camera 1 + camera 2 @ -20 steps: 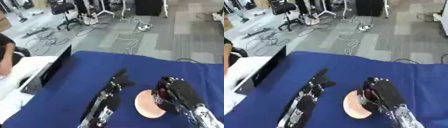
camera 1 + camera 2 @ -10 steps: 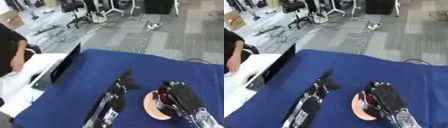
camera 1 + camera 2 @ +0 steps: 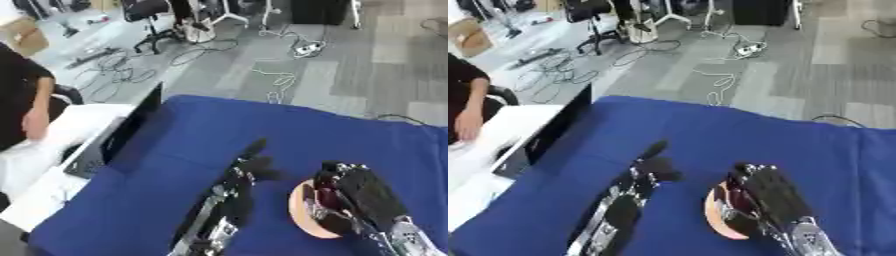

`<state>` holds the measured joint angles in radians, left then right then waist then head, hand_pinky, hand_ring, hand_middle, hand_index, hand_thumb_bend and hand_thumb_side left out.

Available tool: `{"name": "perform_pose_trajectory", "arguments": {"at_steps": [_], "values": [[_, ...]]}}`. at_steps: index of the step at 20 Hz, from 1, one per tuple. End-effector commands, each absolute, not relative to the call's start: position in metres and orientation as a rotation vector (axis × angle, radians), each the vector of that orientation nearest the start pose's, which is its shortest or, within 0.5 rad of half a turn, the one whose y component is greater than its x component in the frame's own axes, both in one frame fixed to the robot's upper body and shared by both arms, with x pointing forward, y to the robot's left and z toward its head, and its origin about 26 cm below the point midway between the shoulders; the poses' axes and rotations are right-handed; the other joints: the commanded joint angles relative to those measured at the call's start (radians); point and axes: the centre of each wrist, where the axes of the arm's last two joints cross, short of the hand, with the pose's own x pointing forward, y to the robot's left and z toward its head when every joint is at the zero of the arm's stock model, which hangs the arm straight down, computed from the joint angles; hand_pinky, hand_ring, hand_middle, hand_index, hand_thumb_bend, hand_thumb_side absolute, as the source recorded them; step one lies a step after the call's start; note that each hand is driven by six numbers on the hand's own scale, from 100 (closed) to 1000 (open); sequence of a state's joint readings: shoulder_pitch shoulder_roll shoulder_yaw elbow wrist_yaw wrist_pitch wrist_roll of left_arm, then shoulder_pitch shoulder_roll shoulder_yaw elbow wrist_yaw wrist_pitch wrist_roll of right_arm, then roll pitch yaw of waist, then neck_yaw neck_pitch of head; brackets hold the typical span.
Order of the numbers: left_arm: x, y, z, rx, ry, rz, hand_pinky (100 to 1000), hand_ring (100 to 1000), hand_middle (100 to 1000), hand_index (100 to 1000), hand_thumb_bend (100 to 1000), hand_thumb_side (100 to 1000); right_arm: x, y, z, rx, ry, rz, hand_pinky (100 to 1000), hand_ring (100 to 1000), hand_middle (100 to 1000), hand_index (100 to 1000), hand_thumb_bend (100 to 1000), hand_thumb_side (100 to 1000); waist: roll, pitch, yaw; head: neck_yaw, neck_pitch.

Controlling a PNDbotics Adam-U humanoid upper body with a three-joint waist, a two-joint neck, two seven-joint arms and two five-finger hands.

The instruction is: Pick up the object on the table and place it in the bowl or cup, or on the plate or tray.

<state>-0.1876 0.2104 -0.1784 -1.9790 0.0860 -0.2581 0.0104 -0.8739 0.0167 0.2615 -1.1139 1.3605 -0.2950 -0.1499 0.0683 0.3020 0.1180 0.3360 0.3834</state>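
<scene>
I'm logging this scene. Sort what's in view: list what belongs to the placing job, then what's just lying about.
Job:
- pale round plate on the blue table
- right hand, fingers curled over the plate; a dark red held object shows between them
- left hand, fingers straight, held over the table

Lying about:
- cables on the floor
- office chair
- white side desk

A round, flat, pale peach plate (image 3: pixel 304 210) lies near the front edge of the blue-covered table (image 3: pixel 192 145), toward its right side. Only its left rim and part of its face show; the rest is covered by the right hand (image 3: pixel 354 197) over it.
</scene>
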Motion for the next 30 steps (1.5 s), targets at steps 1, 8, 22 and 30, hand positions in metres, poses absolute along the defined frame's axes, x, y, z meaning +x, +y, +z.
{"name": "perform_pose_trajectory", "arguments": {"at_steps": [1,8,22,30], "values": [[0.2837,0.2068,0.1526,-0.222,-2.396,-0.331,1000,788,1000,871,368,838,0.4294,-0.0618,0.1676,1.124,2.624,-1.746,100,201,331,580,100,685,0.003,-0.013,-0.002,0.010,-0.023],[0.2836,0.2055,0.1526,-0.232,-2.396,-0.343,1000,782,1000,860,367,839,0.4306,-0.0643,0.1675,1.115,2.627,-1.727,100,320,430,628,100,731,0.007,-0.009,-0.008,0.011,-0.031],[0.2828,0.2050,0.1508,-0.239,-2.389,-0.353,1000,764,1000,832,370,840,0.4308,-0.0661,0.1668,1.117,2.629,-1.729,123,411,493,677,100,821,0.013,-0.006,-0.015,0.014,-0.035],[0.2821,0.2050,0.1492,-0.238,-2.385,-0.349,1000,763,1000,828,371,840,0.4306,-0.0674,0.1658,1.127,2.593,-1.764,500,659,633,751,100,881,0.016,-0.006,-0.015,0.015,-0.031]]}}
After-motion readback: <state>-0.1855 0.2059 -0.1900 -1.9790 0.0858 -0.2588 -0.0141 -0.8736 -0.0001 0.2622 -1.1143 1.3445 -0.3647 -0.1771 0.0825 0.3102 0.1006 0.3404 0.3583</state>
